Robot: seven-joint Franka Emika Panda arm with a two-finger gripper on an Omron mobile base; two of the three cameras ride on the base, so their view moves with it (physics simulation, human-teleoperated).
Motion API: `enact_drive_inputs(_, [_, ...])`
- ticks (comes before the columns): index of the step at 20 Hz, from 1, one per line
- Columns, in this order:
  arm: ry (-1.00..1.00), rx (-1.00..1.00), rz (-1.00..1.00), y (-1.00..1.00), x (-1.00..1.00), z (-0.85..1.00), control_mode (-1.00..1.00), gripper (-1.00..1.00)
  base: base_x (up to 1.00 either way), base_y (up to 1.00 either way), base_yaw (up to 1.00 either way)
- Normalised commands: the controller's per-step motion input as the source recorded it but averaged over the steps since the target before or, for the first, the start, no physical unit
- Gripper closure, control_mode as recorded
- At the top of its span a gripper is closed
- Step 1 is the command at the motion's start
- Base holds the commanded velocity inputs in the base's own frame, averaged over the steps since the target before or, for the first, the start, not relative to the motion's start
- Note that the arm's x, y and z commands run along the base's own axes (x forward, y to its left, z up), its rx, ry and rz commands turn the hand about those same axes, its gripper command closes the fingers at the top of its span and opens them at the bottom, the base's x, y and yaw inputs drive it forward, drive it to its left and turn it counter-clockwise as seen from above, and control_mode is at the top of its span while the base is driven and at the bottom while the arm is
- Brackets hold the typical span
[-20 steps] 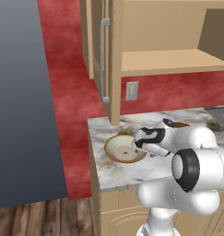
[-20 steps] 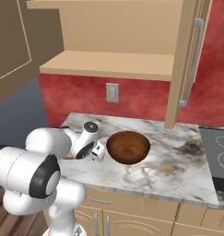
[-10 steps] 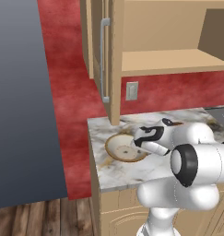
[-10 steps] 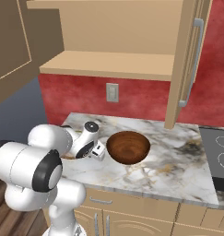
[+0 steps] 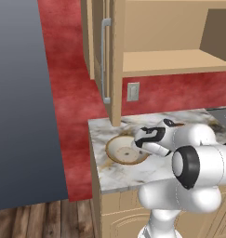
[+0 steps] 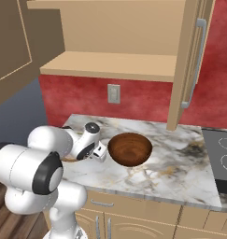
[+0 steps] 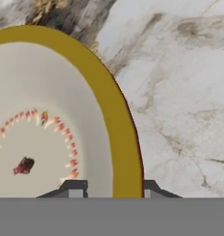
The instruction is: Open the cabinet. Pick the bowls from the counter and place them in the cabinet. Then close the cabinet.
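Red-walled kitchen, cabinet [image 6: 119,65] open over the marble worktop [image 6: 180,168]. Cream bowl [image 5: 126,149] sits near the worktop's left edge, brown bowl [image 6: 130,148] mid-worktop. Gripper [image 7: 109,188] is narrowed on the cream bowl's gold rim, one finger either side. Lift straight up, keep the bowl level, clear the shelf lip. Arm is bent low, wrist angled down.

Two bowls sit on one marble tabletop [image 6: 180,163]: one cream bowl with a gold rim [image 5: 125,150] and one dark reddish-brown bowl [image 6: 130,149]. Above the tabletop: one open cabinet [image 6: 133,42], one inner shelf [image 5: 170,61], one wall outlet [image 6: 114,94].
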Motion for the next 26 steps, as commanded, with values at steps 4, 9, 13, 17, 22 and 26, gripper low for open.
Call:
enact_drive_inputs(4, [-0.04,0.00,-0.08,0.00,0.00,0.07,-1.00,1.00,0.00,0.00,0.00])
enact_drive_inputs(9, [0.01,0.00,-0.09,0.00,0.00,0.23,-1.00,1.00,0.00,0.00,0.00])
enact_drive_inputs(13, [0.08,0.00,-0.10,0.00,0.02,0.40,-1.00,1.00,0.00,0.00,0.00])
enact_drive_inputs(17, [0.09,0.02,-0.09,0.00,0.13,0.47,-1.00,1.00,0.00,0.00,0.00])
enact_drive_inputs(22, [0.05,0.05,-0.08,0.00,0.09,0.40,-1.00,1.00,0.00,0.00,0.00])
enact_drive_inputs(26, [0.00,0.06,-0.07,0.00,0.00,0.29,-1.00,1.00,0.00,0.00,0.00])
